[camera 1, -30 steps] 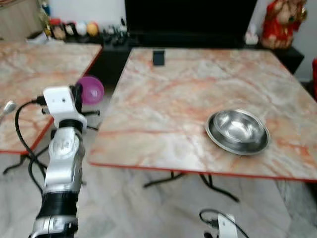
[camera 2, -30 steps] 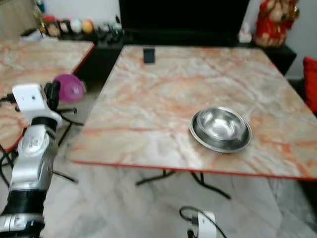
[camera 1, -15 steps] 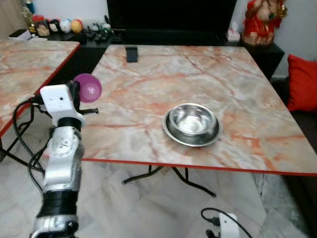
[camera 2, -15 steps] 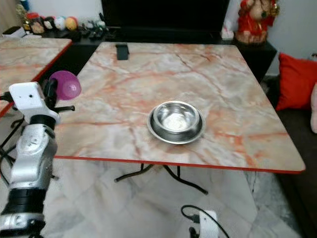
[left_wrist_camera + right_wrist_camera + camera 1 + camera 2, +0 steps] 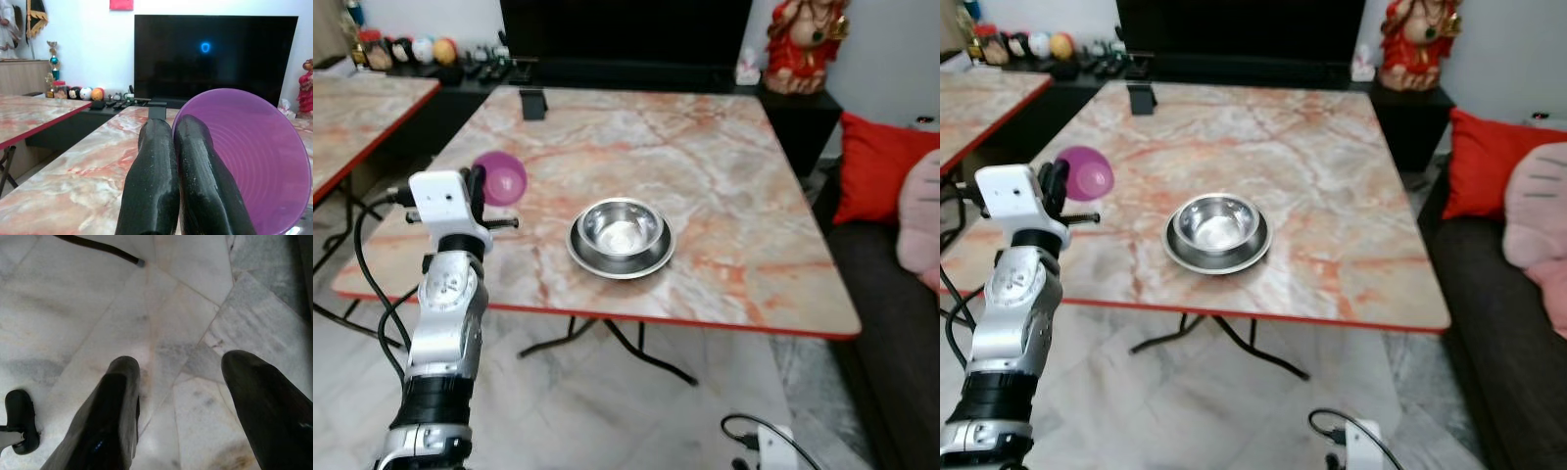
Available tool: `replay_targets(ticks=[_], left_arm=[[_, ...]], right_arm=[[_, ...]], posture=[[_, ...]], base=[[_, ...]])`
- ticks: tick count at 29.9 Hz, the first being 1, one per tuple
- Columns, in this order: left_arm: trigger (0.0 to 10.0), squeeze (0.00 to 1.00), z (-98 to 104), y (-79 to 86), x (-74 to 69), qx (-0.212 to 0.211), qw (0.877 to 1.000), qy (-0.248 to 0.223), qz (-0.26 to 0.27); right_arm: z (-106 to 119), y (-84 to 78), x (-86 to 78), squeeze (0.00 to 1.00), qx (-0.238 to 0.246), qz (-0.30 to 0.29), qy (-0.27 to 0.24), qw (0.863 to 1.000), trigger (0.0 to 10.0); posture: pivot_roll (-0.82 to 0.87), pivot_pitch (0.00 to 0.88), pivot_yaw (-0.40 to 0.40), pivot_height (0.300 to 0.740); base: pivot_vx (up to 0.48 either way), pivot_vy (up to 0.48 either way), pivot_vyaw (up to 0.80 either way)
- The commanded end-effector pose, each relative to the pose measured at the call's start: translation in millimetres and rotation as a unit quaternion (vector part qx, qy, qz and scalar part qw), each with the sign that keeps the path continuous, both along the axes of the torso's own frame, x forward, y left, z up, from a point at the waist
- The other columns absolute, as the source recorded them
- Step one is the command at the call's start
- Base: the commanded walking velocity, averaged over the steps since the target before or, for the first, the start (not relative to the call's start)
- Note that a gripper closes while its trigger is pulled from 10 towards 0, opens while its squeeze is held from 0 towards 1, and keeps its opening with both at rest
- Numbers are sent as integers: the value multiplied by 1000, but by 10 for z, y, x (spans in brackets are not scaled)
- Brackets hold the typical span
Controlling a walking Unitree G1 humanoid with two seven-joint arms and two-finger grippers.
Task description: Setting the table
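The purple bowl (image 5: 499, 179) sits pinched in the left gripper (image 5: 173, 142), its rim caught between the two black fingers (image 5: 151, 186), which are pressed tight together with the bowl's open side fanning out to one side of them. Gripper and bowl are raised over the near left part of the marble table (image 5: 705, 176), well above its surface. To the right of the held bowl, a little apart from it, a steel bowl (image 5: 620, 235) stands upright on the tabletop, nearer the front edge than the back. Far beyond the gripper, at the table's back edge, a small dark object (image 5: 532, 103) stands upright. Behind that runs a low black shelf with small ornaments (image 5: 83, 93) and a large black television (image 5: 215, 54). A second marble table (image 5: 362, 117) lies off to the gripper's left. To the far right are a red cushion (image 5: 876, 166) and a red figurine (image 5: 800, 44). The right gripper (image 5: 181, 396) hangs low, its fingers spread wide apart over the pale marble floor (image 5: 73, 308).
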State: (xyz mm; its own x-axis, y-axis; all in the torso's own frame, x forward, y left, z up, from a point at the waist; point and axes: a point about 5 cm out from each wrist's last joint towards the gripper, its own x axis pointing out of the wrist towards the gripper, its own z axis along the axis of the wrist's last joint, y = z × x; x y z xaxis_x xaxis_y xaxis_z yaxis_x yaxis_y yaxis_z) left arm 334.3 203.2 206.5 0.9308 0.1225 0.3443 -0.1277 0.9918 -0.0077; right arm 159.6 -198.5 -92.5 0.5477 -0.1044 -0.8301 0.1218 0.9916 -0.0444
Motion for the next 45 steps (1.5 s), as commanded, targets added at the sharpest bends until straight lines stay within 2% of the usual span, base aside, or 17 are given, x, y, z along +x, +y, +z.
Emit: replay_targets(ticks=[1,15,20,28,45], left_arm=[[10000,0,38,58,-4,6,1000,-4,3],[10000,0,75,60,-5,-2,1000,-10,-12],[10000,0,75,61,-10,-3,1000,-9,-12],[10000,0,82,52,-14,-5,1000,-11,-12],[10000,0,82,37,-12,-10,1000,-12,-12]], right_arm=[[-5,92,20,0,11,5,-1,1000,10000],[-9,98,16,0,14,5,1,1000,10000],[-9,98,17,0,15,5,3,1000,10000],[-2,88,27,0,12,7,-2,1000,10000],[2,89,33,0,16,6,-5,1000,10000]], posture=[[27,0,-38,740],[28,0,-40,740],[30,0,-42,740],[32,0,-46,740],[32,0,-47,740]], base=[[0,0,0],[0,0,0],[0,0,-713],[0,0,0],[253,0,-195]])
